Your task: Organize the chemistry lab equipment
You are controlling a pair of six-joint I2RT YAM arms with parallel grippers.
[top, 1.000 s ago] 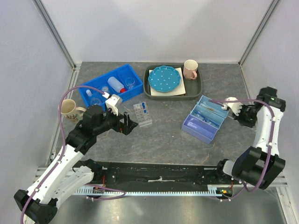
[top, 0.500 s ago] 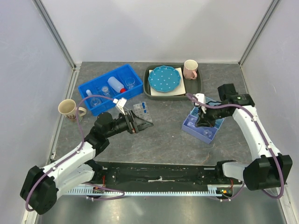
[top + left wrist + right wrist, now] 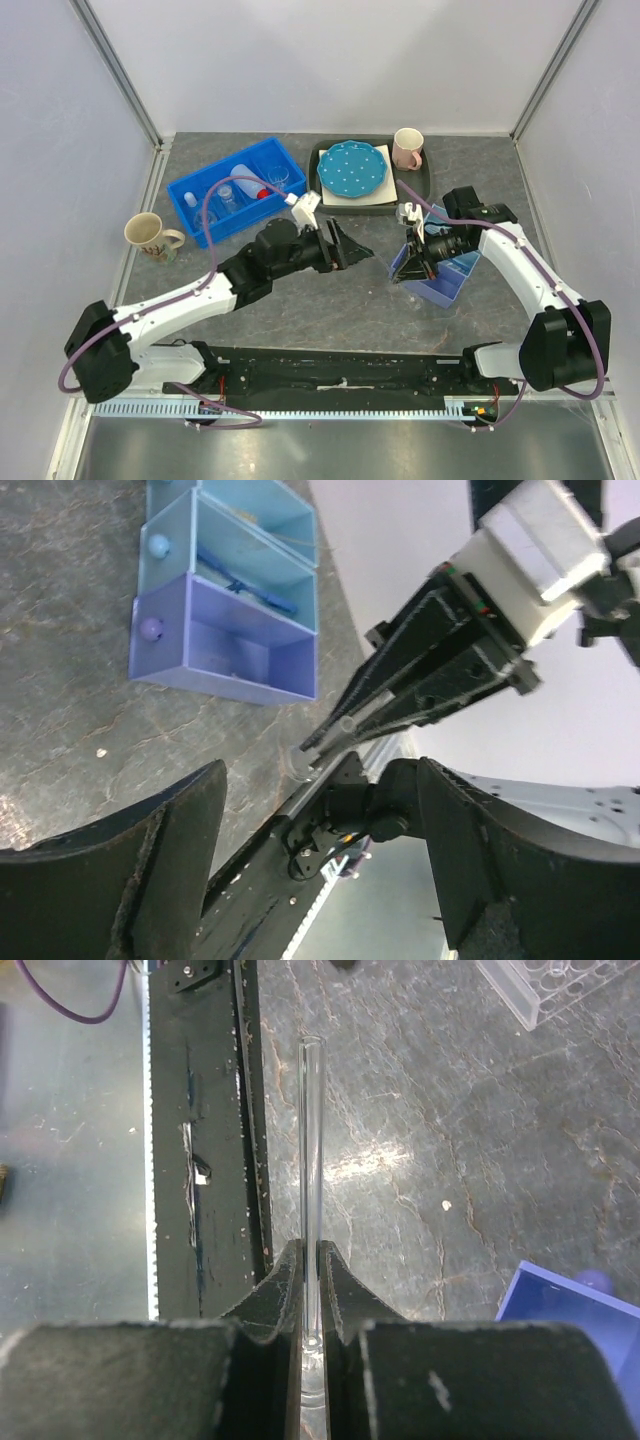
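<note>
My right gripper [image 3: 408, 268] is shut on a clear glass test tube [image 3: 311, 1150], which sticks out beyond the fingertips [image 3: 335, 1260] over the dark table. The tube also shows in the left wrist view [image 3: 335, 725]. My left gripper [image 3: 352, 247] is open and empty, and faces the right gripper from close by. A corner of the white test-tube rack [image 3: 560, 990] shows in the right wrist view; my left arm hides it from above. The blue bin [image 3: 195, 190] at the back left holds the white squeeze bottle [image 3: 245, 180] and small clear beakers [image 3: 278, 175].
A light blue and purple compartment box [image 3: 445, 272] stands under my right arm, also seen in the left wrist view [image 3: 230, 630]. A dark tray [image 3: 425, 185] holds a blue dotted plate [image 3: 352, 167] and pink mug [image 3: 407, 148]. A beige mug [image 3: 148, 235] stands far left.
My left arm has swung right, from beside the rack to the table's middle. My right arm has come left from the compartment box with the glass tube in its jaws.
</note>
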